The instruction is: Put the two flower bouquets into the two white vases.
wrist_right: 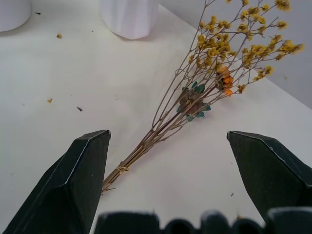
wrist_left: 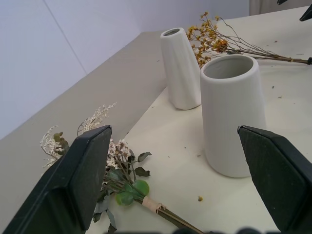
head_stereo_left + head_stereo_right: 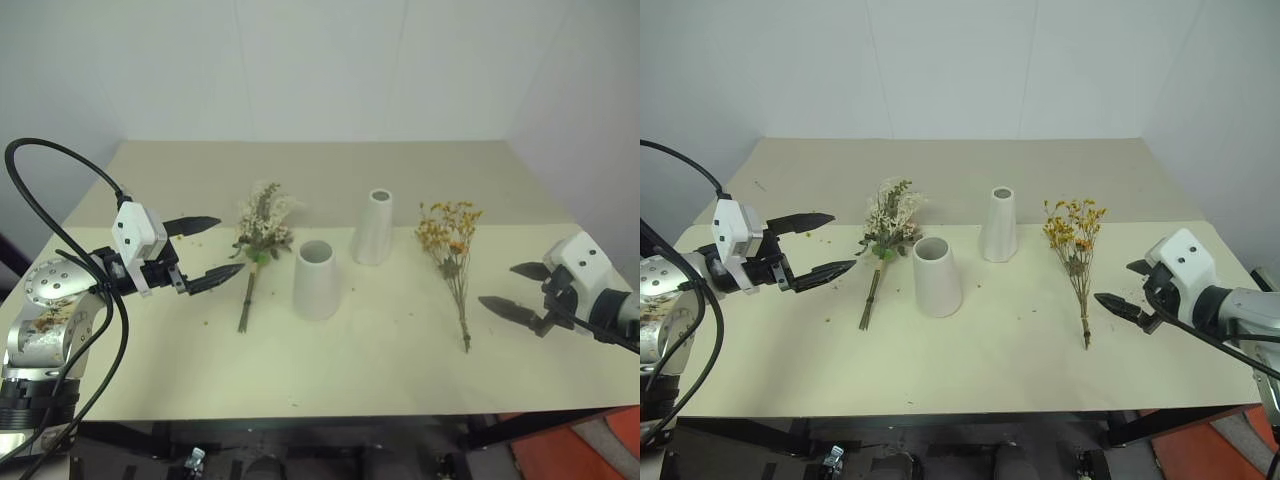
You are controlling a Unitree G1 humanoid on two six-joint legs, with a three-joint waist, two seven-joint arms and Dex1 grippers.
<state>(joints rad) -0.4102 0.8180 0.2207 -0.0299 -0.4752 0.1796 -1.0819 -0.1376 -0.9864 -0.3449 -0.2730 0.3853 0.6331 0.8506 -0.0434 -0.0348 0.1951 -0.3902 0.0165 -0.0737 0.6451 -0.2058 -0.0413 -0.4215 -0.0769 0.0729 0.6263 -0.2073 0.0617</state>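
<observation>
Two white vases stand mid-table: a short wide vase in front and a taller slim vase behind it to the right. The fuller bouquet with cream sprigs and green leaves lies flat left of the short vase, stems toward me. The sparse yellow-orange bouquet lies flat right of the slim vase. My left gripper hovers open just left of the fuller bouquet, holding nothing. My right gripper is open and empty, right of the yellow bouquet's stems.
The cream table has white walls behind and at both sides. Small flower crumbs dot the surface. A black cable loops above my left arm. An orange object lies on the floor at lower right.
</observation>
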